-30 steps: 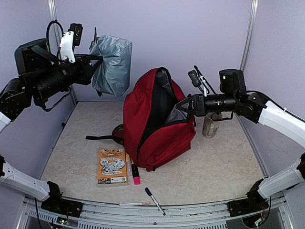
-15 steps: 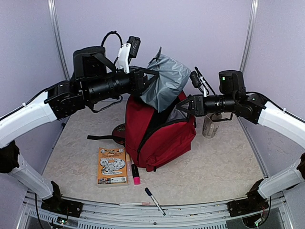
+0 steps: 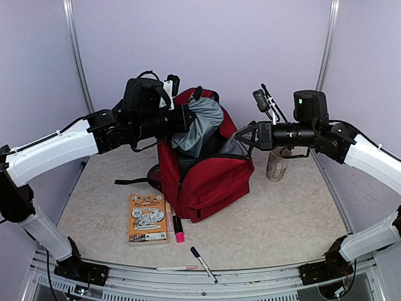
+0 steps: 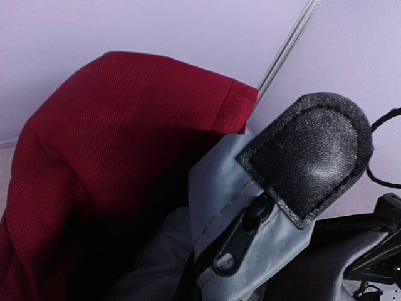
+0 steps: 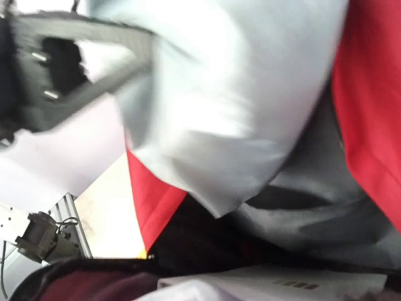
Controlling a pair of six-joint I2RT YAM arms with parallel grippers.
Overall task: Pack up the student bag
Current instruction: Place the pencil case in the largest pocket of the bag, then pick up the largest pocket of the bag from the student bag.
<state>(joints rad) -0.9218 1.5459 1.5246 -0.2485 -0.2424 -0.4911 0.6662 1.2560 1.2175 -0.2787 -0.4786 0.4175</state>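
The student bag (image 3: 210,179), a large dark red backpack, stands upright mid-table with its main opening wide. My left gripper (image 3: 186,119) is shut on a grey zippered pouch (image 3: 200,125) and holds it in the top of the opening. In the left wrist view the pouch (image 4: 250,251) with its black leather tab (image 4: 310,153) sits against the bag's red inside wall (image 4: 113,125); my fingers are hidden. My right gripper (image 3: 241,137) is shut on the right edge of the bag's opening, at the grey lining. The right wrist view is blurred and shows the pouch (image 5: 232,94) above the lining (image 5: 326,207).
An orange book (image 3: 148,217), a pink highlighter (image 3: 178,232) and a black marker (image 3: 202,262) lie in front of the bag. A thin pen (image 3: 177,268) lies at the front edge. A clear tumbler (image 3: 276,164) stands right of the bag. A small red disc (image 3: 154,172) and a black strap (image 3: 131,181) lie to its left.
My left arm has swung right from the far left and lowered the grey pouch into the bag's opening. My right gripper has kept hold of the bag's edge, and the bag has shifted slightly.
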